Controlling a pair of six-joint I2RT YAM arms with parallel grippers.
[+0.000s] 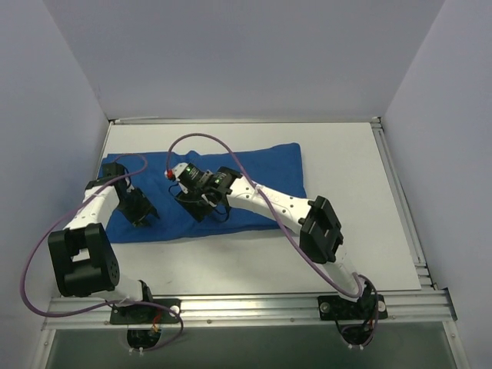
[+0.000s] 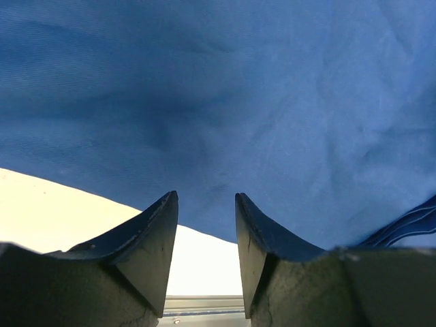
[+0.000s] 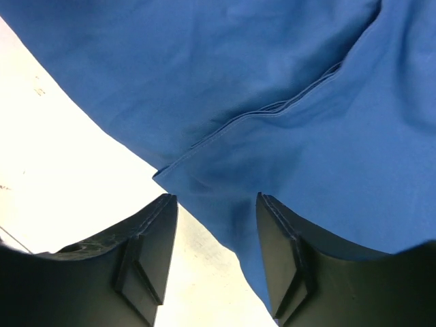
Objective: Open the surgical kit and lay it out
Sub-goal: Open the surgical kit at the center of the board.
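From above: the blue cloth [image 1: 246, 184] lies folded in a long bundle across the middle-left of the white table [image 1: 346, 161], its top layer rumpled. The left gripper [image 1: 144, 215] is down over the bundle's near-left corner. The right gripper [image 1: 192, 206] reaches in from the other side and sits low over the middle of the bundle, left of centre. The two are near each other but apart.

Over to the left wrist: the left gripper [image 2: 206, 231] has its fingers [image 2: 146, 238] spread, with only a clear gap between them and nothing held. Blue cloth [image 2: 238, 102] fills the view beyond the tips, and its edge runs diagonally across pale table [image 2: 54, 204].

Now the right wrist: the right gripper [image 3: 216, 238] is released too, jaws parted. A hemmed flap of the cloth [image 3: 286, 157] lies over a lower layer, and its corner points left, to the bare table by the left finger's tip. Bare table [image 3: 61, 157] shows on the left. I cannot tell whether the tips touch the fabric.
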